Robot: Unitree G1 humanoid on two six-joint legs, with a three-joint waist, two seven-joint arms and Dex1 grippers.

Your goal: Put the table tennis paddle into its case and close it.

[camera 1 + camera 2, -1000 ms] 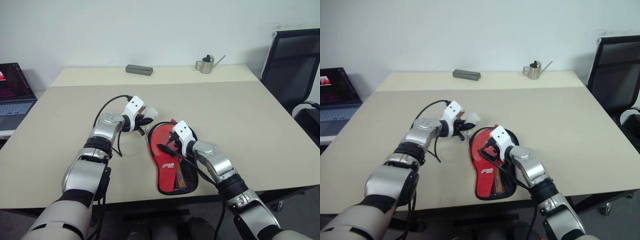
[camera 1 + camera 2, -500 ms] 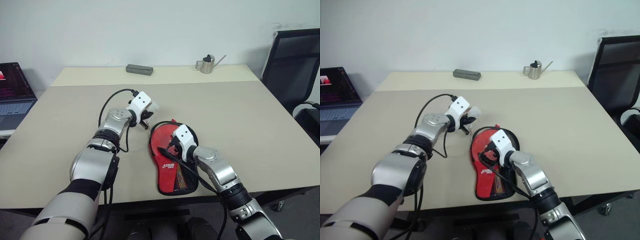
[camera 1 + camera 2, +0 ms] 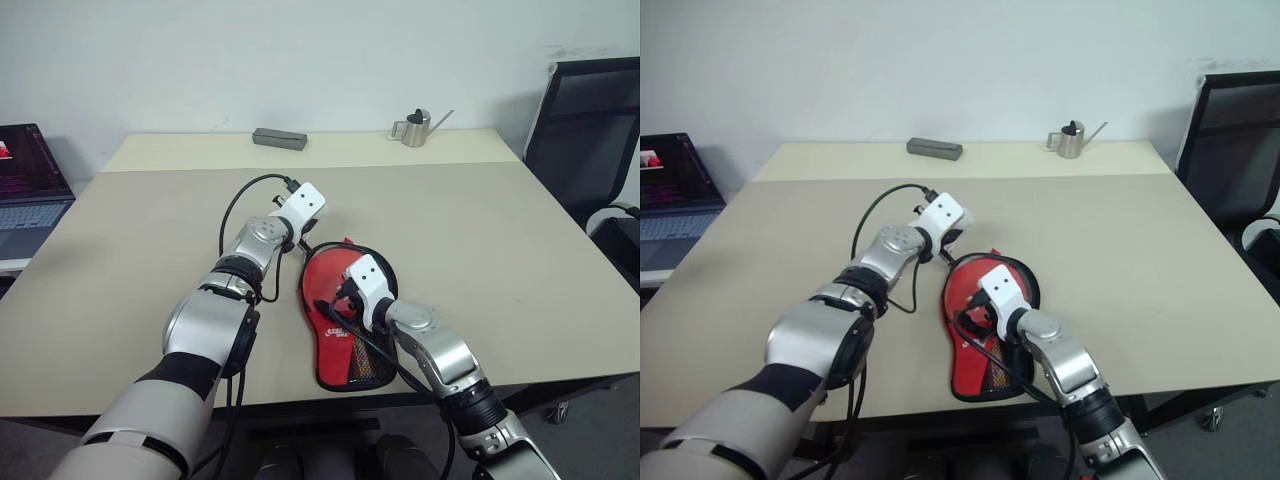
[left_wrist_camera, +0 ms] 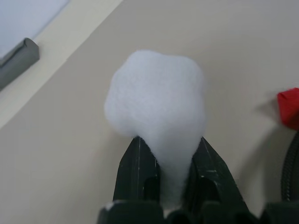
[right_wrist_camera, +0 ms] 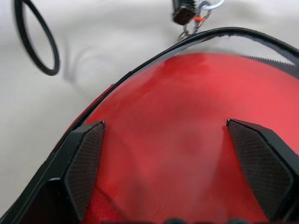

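Now | case [image 3: 345, 325]: red paddle [image 5: 187, 126] inside | zipper unclosed | table [image 3: 520, 250]

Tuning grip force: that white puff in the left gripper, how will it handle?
Likely soft and squashy: the white fluffy wad narrows where the left gripper pinches it. Probably very light, since it stands up unsupported above the fingers. Fuzzy surface suggests little slip.

Left gripper [image 4: 161, 161] clamped on white tuft, arm stretched toward 12 o'clock. Right gripper [image 5: 166, 154] spread wide, forearm angled toward 11 o'clock, wrist bent down.
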